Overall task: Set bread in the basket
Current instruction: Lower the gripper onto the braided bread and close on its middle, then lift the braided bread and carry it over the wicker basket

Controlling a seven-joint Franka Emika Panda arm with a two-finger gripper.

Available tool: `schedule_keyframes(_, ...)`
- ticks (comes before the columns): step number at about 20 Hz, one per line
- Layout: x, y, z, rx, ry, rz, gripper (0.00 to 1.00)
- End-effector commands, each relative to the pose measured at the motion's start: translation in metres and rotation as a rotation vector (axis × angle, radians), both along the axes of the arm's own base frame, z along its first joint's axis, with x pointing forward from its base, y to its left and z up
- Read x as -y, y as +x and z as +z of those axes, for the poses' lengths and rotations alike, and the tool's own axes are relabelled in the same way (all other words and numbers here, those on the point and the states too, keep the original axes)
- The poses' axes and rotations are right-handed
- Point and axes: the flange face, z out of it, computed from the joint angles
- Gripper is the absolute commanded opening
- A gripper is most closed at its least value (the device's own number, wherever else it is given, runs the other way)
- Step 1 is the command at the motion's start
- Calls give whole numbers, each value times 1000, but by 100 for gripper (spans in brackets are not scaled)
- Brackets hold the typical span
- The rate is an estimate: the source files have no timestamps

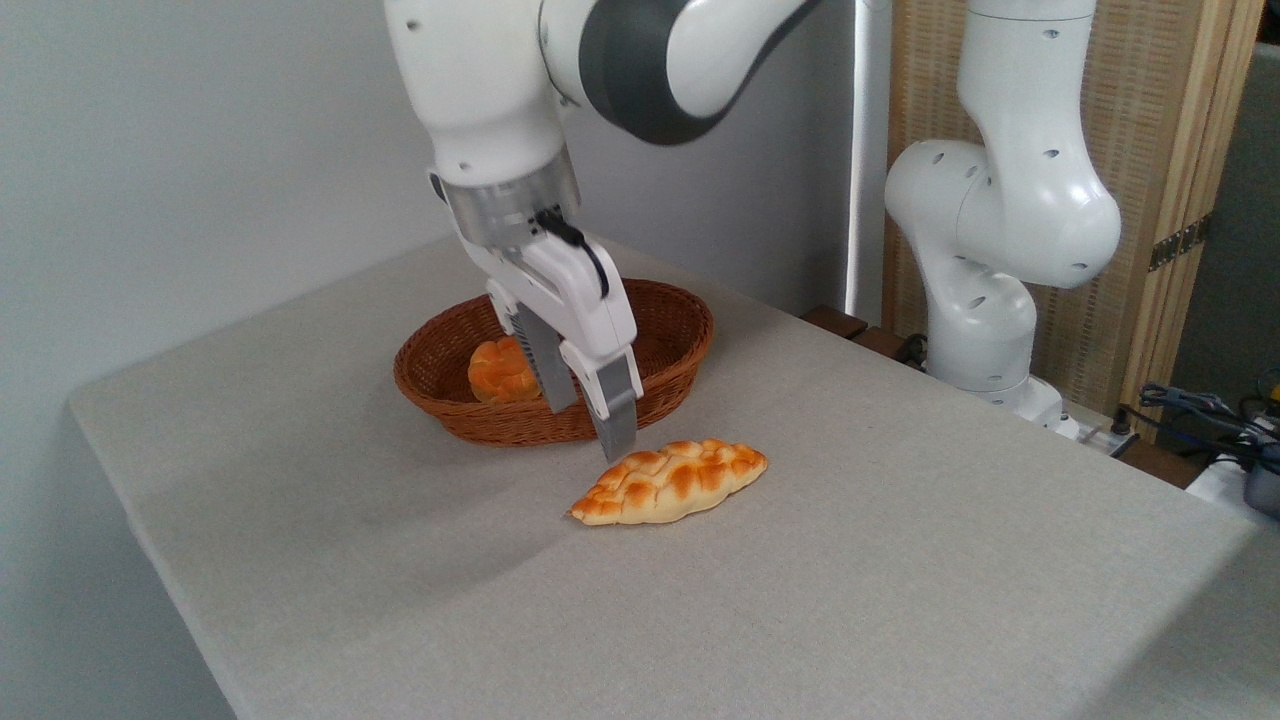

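Bread [668, 482] is lying on the tabletop [900, 560], just in front of the basket [680, 330]. Gripper [592, 428] is hovering close above it, fingers parted, holding nothing. Small bun [500, 370] is sitting inside the basket.

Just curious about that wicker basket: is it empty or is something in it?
Not empty. A small round orange bun sits inside the basket, partly behind the pincer.

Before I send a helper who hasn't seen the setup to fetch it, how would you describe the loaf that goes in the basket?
Find the wicker basket near the back of the grey table. On the cloth just in front of it, below the robot's fingers, lies the bread. It is long, braided and pointed at both ends, unlike the small round bun already inside the basket.
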Motion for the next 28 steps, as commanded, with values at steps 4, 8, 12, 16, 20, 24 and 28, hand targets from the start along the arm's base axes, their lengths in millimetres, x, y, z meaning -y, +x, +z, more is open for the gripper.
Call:
schedule_keyframes(4, -7, -27, -40, -16, -12, -118, 100)
schedule_keyframes(8, -6, -33, -68, -4, -10, -118, 100)
schedule_keyframes(12, -6, -36, -76, -8, -10, -118, 100)
schedule_keyframes(16, -6, -35, -79, -14, -10, -118, 100)
schedule_keyframes(20, -7, -35, -80, -14, -10, -117, 44)
schedule_keyframes(24, -7, -35, -81, -17, -9, -117, 44)
schedule_keyframes(28, -7, -35, -80, -17, -10, -115, 44)
